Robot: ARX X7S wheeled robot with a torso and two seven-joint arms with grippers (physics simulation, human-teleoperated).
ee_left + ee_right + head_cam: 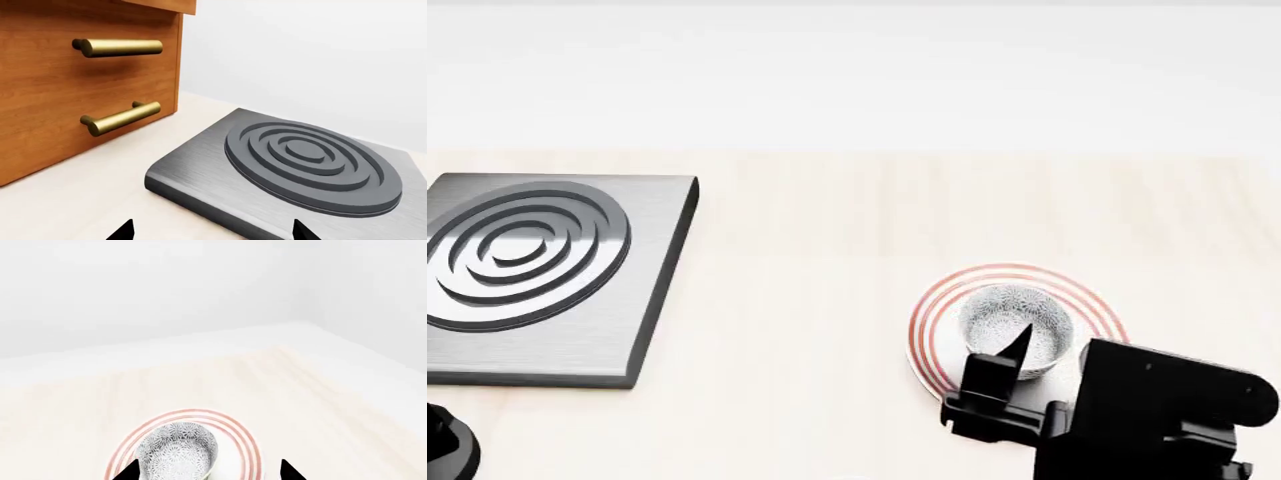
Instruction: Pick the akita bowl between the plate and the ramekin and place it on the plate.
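Observation:
The akita bowl (1014,318), grey-and-white speckled, rests on the plate (941,300), a white plate with thin red rings. My right gripper (1021,352) hovers just in front of and over the bowl. In the right wrist view the bowl (179,452) and the plate (237,460) lie between the tips of that gripper (208,472), which stands open; one tip is at the bowl's edge, the other well clear of it. My left gripper (212,234) is open with nothing in it, above the counter by the stove plate. The ramekin is out of view.
A grey hob plate (547,285) with raised rings lies at the left of the pale wooden counter (827,230). In the left wrist view, wooden drawers (40,115) with brass handles (120,118) stand beside the hob plate (200,165). A white wall runs behind.

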